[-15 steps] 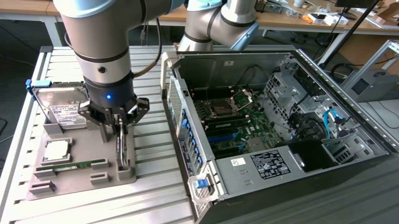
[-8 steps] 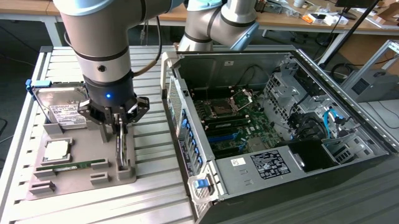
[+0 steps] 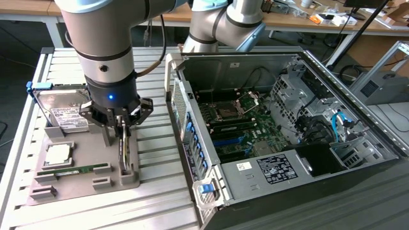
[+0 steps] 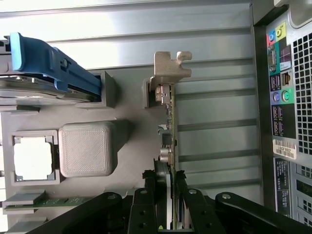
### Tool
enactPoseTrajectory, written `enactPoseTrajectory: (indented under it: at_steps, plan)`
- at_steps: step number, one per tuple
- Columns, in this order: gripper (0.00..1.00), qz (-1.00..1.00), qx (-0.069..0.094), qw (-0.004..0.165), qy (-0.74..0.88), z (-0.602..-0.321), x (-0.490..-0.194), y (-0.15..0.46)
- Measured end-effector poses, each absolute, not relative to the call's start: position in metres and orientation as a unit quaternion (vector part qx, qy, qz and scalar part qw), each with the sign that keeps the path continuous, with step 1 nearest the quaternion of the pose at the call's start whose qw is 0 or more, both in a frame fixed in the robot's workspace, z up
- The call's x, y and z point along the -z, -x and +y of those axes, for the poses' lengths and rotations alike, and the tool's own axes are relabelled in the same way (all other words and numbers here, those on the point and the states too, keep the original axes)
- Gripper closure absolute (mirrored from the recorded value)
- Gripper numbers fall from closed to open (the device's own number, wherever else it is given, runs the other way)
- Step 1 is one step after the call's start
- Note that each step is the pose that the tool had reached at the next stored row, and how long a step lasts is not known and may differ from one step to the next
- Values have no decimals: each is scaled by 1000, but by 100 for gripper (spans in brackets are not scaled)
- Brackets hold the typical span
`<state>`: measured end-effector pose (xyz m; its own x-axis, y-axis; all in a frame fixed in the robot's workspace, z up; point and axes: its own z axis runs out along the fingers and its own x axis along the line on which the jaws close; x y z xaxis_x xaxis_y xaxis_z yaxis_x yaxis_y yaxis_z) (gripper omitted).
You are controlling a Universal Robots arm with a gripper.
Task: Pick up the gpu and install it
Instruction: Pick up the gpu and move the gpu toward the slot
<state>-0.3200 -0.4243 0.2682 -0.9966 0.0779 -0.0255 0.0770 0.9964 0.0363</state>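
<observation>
The gpu (image 3: 125, 154) stands on edge in a slot of the grey holder tray (image 3: 83, 187), at the tray's side nearest the computer case. From the wrist, it is a thin green edge (image 4: 169, 117) with its silver bracket (image 4: 170, 68) at the far end. My gripper (image 3: 121, 127) hangs straight above it. The black fingers (image 4: 148, 187) press the card from both sides, so the gripper (image 4: 167, 179) is shut on the gpu. The card still rests in the tray.
On the tray also lie a silver hard drive (image 3: 61, 108), a CPU (image 3: 57, 153) and a green RAM stick (image 3: 73, 169). The open computer case (image 3: 307, 158) with its motherboard (image 3: 233, 124) lies to the exterior view's right on the slatted table.
</observation>
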Motion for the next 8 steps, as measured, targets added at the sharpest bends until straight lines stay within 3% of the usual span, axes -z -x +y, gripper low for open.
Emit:
enactPoseTrajectory:
  at_steps: [8]
  plan:
    - [73, 999, -18, 13, -39, -424, -271, 320]
